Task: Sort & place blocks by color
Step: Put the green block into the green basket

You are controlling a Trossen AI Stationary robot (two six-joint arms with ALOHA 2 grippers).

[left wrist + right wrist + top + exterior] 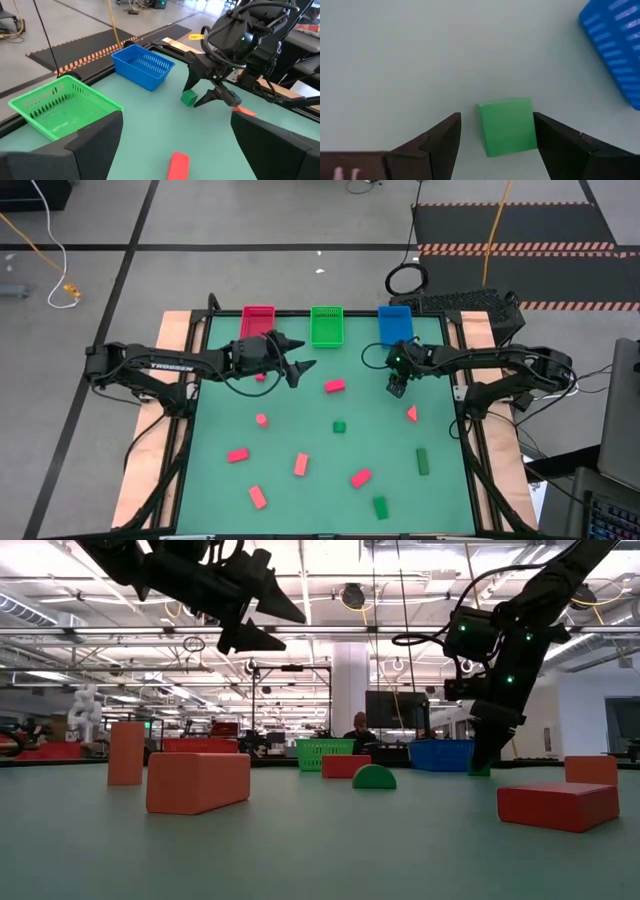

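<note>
Red and green blocks lie scattered flat on the green table, among them a red bar [334, 386] and a small green block [339, 426]. My right gripper [495, 131] is open and points down in front of the blue bin [394, 325]. A green cube [507, 125] rests on the table between its two fingers, closer to one than the other. In the left wrist view the same cube [189, 97] sits under that gripper. My left gripper [303, 355] is open and empty, raised in the air in front of the red bin [258, 320]. My right gripper comes from above, pointing down, with a finger on each side of the green cube. One finger [555, 140] stands right against the cube's side [530, 125]; I cannot tell whether it touches. The other finger is clear of it. The cube rests flat on the table.
The green bin [326, 326] stands between the red and blue bins along the far edge. More red blocks [237, 454] [361, 477] and green bars [422, 461] [380, 506] lie toward the near edge. A red wedge [411, 413] lies just near of the right gripper.
</note>
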